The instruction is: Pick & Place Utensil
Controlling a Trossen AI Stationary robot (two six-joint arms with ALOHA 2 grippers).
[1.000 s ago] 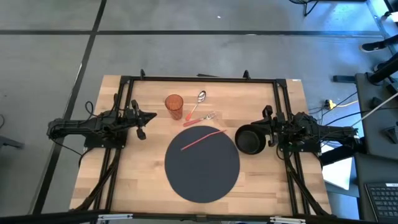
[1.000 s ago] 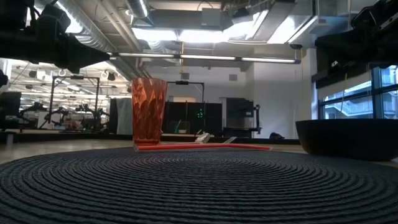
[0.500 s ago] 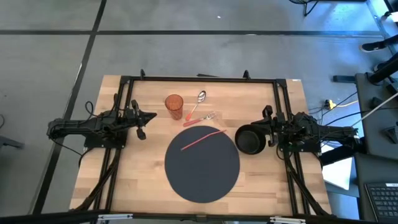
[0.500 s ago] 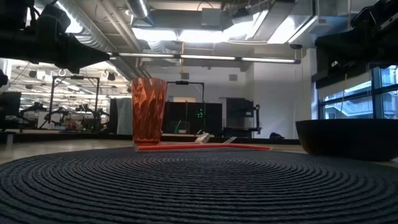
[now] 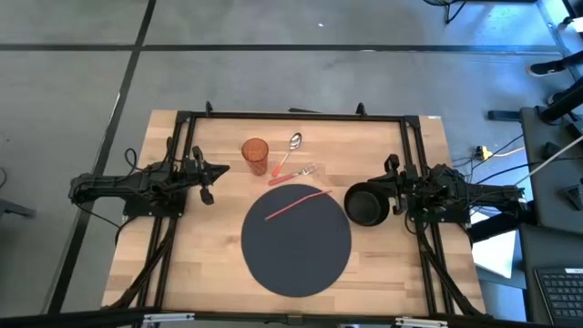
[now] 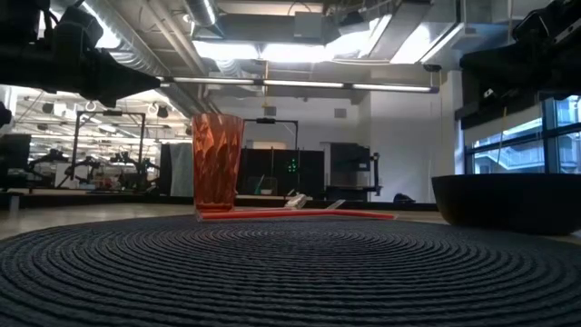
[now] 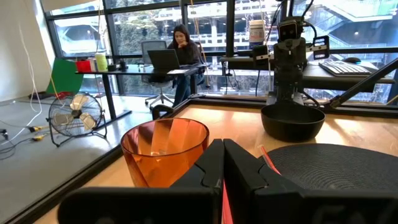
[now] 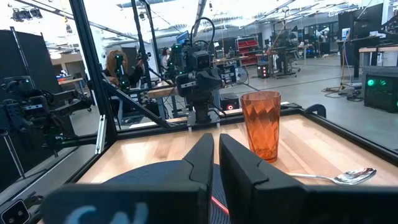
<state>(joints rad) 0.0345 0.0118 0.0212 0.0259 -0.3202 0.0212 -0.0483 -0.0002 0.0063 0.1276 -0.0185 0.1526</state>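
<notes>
A red-handled spoon (image 5: pixel 290 151) and a red-handled fork (image 5: pixel 296 173) lie flat on the wood near the far edge, beside an upright orange cup (image 5: pixel 256 156). A thin red straw (image 5: pixel 296 203) lies across the far rim of the round dark placemat (image 5: pixel 296 239). A black bowl (image 5: pixel 365 204) stands at the mat's right. My left gripper (image 5: pixel 223 169) hovers shut at the table's left, left of the cup (image 7: pixel 165 149). My right gripper (image 5: pixel 386 191) hovers shut at the right, by the bowl; its wrist view shows the cup (image 8: pixel 261 124) and spoon (image 8: pixel 339 178).
Black frame rails (image 5: pixel 291 117) run along the far edge and down both sides of the table. Bare wood lies near the front corners, on either side of the mat. People sit at desks in the room beyond (image 7: pixel 182 46).
</notes>
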